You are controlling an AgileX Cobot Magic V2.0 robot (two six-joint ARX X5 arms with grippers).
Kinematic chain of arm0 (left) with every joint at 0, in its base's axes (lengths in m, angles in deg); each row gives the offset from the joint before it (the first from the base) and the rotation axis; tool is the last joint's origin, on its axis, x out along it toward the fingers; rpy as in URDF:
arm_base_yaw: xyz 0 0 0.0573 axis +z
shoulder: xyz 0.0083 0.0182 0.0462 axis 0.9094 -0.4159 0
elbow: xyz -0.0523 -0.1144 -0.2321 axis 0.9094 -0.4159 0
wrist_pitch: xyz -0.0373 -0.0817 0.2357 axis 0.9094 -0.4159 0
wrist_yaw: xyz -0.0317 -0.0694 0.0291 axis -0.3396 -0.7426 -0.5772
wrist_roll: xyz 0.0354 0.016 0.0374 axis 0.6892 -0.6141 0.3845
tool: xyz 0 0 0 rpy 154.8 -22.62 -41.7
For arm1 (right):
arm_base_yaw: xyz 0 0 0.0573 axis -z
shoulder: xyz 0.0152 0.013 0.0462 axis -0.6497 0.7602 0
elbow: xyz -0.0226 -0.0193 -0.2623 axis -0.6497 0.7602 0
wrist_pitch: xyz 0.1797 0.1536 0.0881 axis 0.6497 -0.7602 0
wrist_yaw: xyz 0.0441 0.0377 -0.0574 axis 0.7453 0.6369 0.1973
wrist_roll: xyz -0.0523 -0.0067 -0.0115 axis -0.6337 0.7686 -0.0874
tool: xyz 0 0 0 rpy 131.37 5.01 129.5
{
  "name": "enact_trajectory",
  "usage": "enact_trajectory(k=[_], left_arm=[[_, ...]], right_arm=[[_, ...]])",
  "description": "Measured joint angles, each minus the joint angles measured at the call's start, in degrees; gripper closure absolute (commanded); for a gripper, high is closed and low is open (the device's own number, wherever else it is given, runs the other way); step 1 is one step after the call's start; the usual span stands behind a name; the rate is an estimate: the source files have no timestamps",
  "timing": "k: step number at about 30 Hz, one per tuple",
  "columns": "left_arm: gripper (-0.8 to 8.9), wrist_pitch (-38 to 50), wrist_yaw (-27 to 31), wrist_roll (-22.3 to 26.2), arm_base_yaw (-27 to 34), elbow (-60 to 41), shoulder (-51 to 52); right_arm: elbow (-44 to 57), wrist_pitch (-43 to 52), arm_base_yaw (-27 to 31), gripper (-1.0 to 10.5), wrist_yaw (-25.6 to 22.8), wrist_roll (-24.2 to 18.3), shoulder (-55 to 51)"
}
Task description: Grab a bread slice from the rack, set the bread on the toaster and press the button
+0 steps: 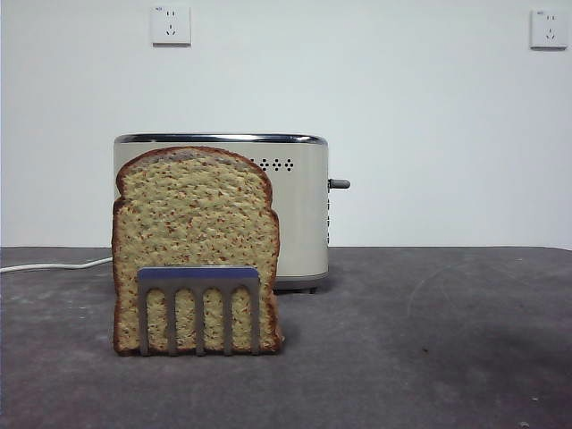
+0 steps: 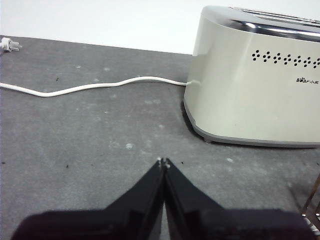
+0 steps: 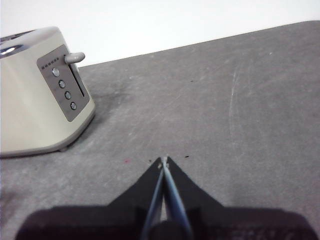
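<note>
the slice of bread (image 1: 195, 234) was seen standing upright in the rack (image 1: 198, 308), directly in front of the toaster (image 1: 299, 210). no grasp had been made: the left gripper (image 2: 163, 162) and the right gripper (image 3: 163, 160) were each held over the bare table (image 1: 429, 340) with jaws pressed together. the slice would best be taken by its domed top, at twelve o'clock, and lifted straight up (so the prongs are cleared). the button (image 1: 339, 184) was found at three o'clock on the toaster's end. a small logo (image 2: 306, 81) was printed below the vent holes; only "bear" could be guessed.
</note>
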State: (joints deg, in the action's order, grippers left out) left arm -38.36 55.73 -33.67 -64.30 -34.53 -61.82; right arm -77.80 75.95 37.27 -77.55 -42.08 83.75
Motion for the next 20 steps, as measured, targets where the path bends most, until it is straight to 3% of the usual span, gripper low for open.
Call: enact_trajectory(k=[6, 11, 15, 20], left_arm=[[8.20, 0.0, -1.1, -2.9, 0.0, 0.0, 0.0], [8.21, -2.5, -7.9, -5.5, 0.0, 2.5, 0.0], [8.21, -5.7, -9.1, -6.0, 0.0, 9.2, -0.1], [8.21, -8.7, -13.2, -6.0, 0.0, 18.4, -2.8]], right_arm=[[0.0, 0.0, 0.0, 9.6, 1.0, 7.0, 0.0], [-2.0, -1.5, 0.0, 9.6, 3.2, 12.1, 0.7], [-7.8, -1.6, 0.0, 9.6, 4.7, 13.5, 3.0], [-17.6, -6.8, 0.0, 9.6, 7.0, 12.3, 9.1]])
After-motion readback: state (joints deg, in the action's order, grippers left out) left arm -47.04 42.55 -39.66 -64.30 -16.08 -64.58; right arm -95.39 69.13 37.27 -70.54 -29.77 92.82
